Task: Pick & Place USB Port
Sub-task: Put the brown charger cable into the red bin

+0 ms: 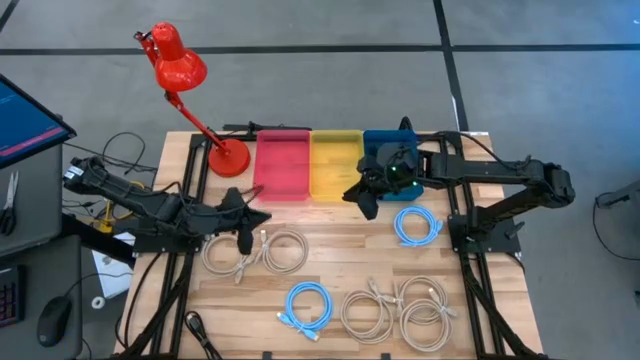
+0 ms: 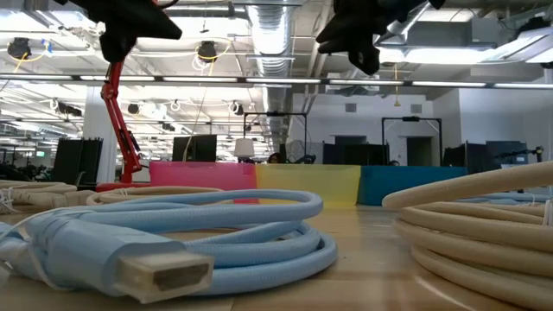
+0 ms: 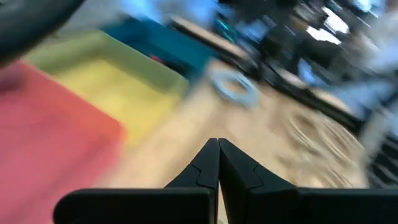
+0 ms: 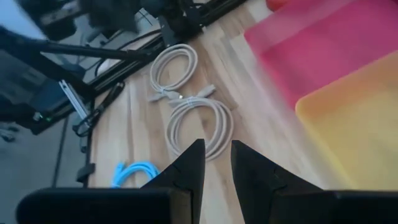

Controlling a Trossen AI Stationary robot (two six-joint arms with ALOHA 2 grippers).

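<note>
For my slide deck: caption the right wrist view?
Empty right gripper hovers over table, facing two cream cable coils beside red bin.

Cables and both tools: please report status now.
Left tool shut, empty, by cream coils. Right tool slightly open, empty, by blue bin. Cables all on table. Nothing blocking.

- Two blue cables (image 1: 308, 305), (image 1: 416, 225) lie coiled on the desk (image 1: 330, 250): one near the front edge, one before the blue bin (image 1: 385, 140).
- White cables (image 1: 400, 308) lie coiled at front right, others (image 1: 262, 252) left of centre.
</note>
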